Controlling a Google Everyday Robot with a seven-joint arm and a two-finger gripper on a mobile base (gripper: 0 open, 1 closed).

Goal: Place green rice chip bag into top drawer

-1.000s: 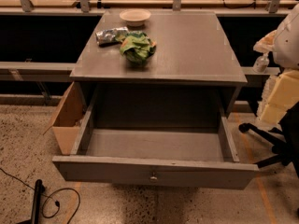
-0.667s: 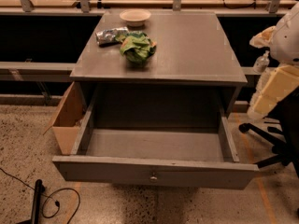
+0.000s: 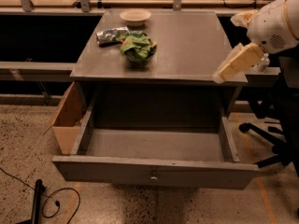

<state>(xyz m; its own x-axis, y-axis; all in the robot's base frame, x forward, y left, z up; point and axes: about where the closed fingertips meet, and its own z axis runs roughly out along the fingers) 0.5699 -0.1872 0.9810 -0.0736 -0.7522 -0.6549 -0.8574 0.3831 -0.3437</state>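
Note:
The green rice chip bag (image 3: 138, 46) lies crumpled on the grey cabinet top (image 3: 196, 41), left of centre. The top drawer (image 3: 154, 171) is pulled out wide toward the camera, and its inside shows nothing in it. Its small round knob (image 3: 153, 177) is at the centre of the front panel. My gripper (image 3: 229, 69), tan-coloured on a white arm (image 3: 273, 24), hangs over the cabinet's front right corner. It is well to the right of the bag and holds nothing that I can see.
A silver-grey foil bag (image 3: 111, 34) lies just left of the green bag, and a pale bowl (image 3: 135, 16) sits behind them. A brown cardboard box (image 3: 69, 120) leans on the drawer's left side. A chair base (image 3: 266, 143) stands on the right, and a cable (image 3: 51, 202) lies on the floor.
My arm and gripper have swung in from the right edge toward the cabinet's front right corner. The bag and the drawer have not moved.

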